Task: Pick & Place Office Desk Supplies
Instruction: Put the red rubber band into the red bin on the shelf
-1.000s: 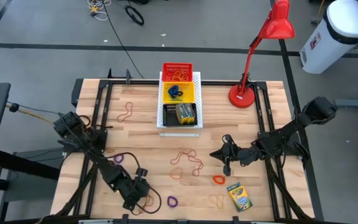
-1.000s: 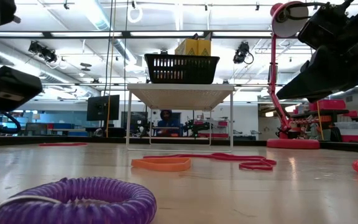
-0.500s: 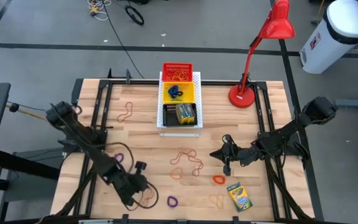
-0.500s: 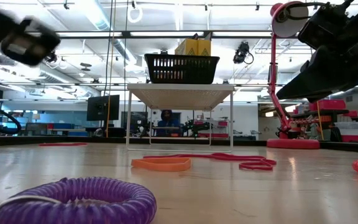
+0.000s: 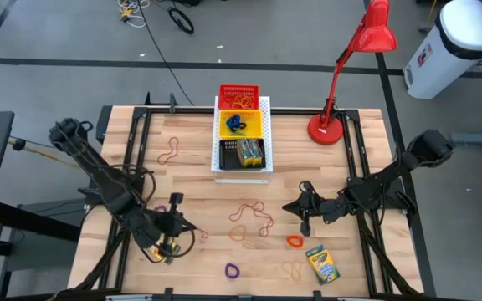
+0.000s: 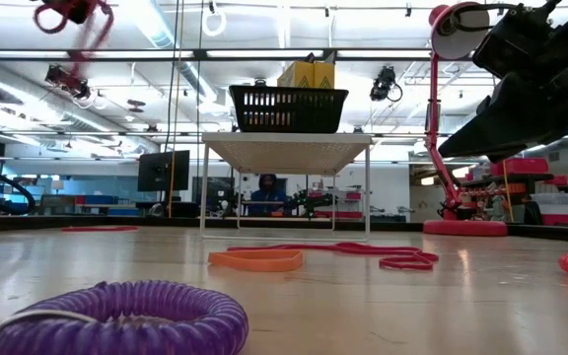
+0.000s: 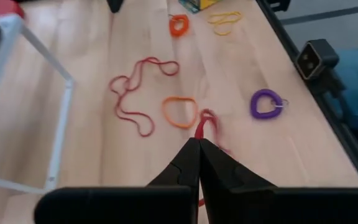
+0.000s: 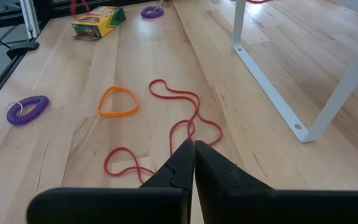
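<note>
A thin reddish-brown rubber band (image 7: 202, 124) is clamped in the left gripper (image 7: 198, 142); the right gripper (image 8: 193, 147) is held closed, empty. No writing can be read.

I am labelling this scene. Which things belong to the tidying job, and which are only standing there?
Job:
crayon box
red bands
orange loop
purple loop
band in the shut left gripper
bins

Not job:
lamp
right gripper, waiting, shut
</note>
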Robot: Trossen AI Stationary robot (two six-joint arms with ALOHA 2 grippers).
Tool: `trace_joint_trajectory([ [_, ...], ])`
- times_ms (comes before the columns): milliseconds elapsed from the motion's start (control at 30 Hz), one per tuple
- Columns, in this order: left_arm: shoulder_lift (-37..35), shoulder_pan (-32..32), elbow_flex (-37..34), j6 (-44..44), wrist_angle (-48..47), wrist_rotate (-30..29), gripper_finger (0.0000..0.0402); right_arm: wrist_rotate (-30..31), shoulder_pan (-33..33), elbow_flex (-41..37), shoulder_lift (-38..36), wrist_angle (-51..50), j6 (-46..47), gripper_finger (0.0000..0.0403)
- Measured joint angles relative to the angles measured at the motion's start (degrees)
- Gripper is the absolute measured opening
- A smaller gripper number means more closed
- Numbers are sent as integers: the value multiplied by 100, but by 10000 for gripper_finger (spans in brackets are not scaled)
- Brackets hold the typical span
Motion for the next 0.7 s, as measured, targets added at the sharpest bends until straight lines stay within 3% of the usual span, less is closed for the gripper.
trace_joint_trajectory([
  [200,-233,291,0,352,-63,-118,6,-2,0,0,0,-2,0,23],
  [700,-1483,1932,0,1518,-45,-108,6,-20,0,0,-2,-2,0,23],
])
